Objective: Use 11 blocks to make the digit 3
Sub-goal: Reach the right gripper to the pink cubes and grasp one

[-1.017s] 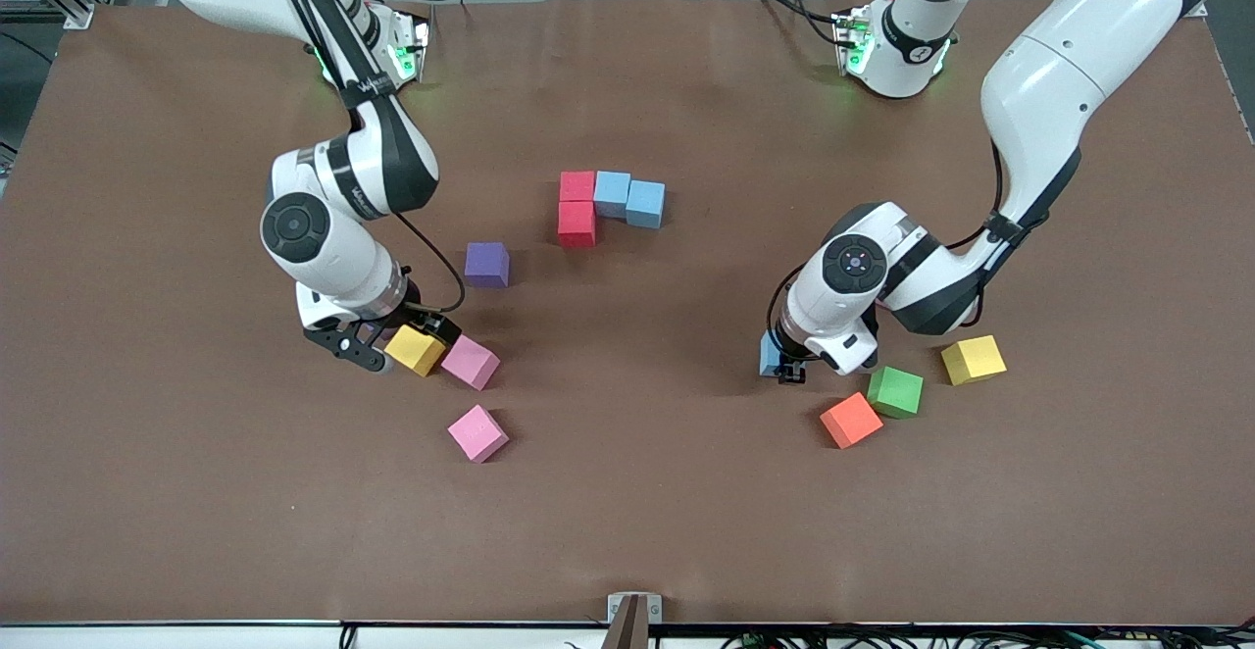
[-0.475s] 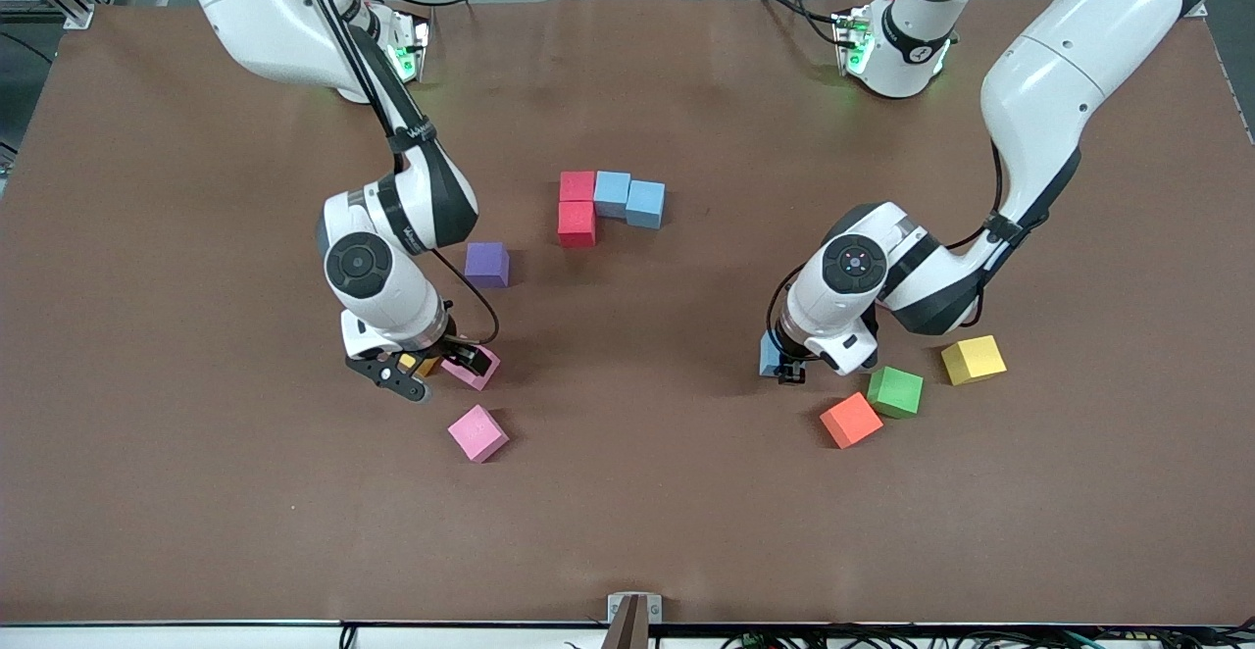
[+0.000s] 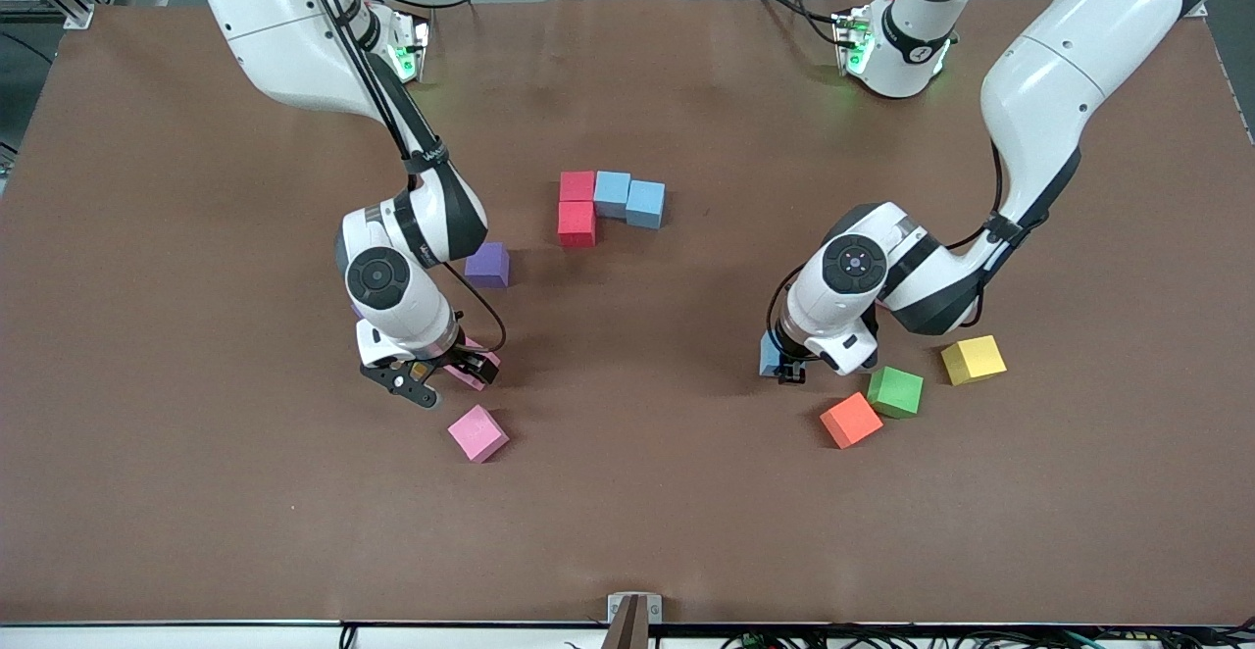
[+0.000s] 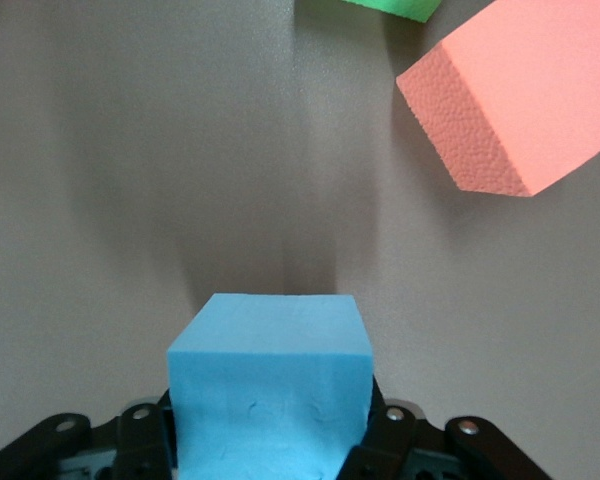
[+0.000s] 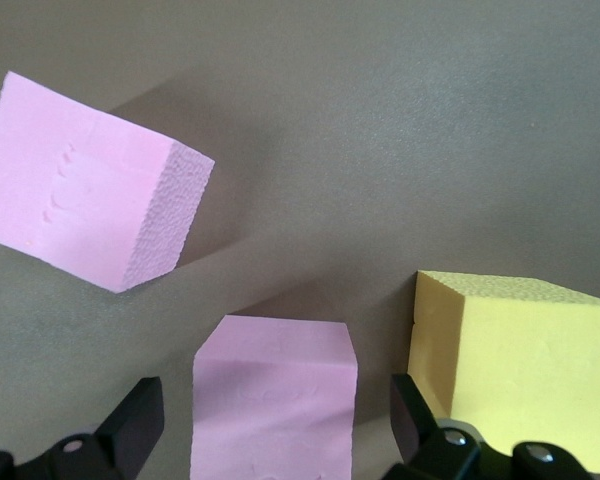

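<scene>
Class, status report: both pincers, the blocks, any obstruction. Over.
Left pincer shut on light blue block, beside orange block. Right pincer open, straddling pink block. Yellow block crowds one finger.

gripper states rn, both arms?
Left gripper: shut on a blue block.
Right gripper: open, fingers either side of a pink block, not gripping.
</scene>
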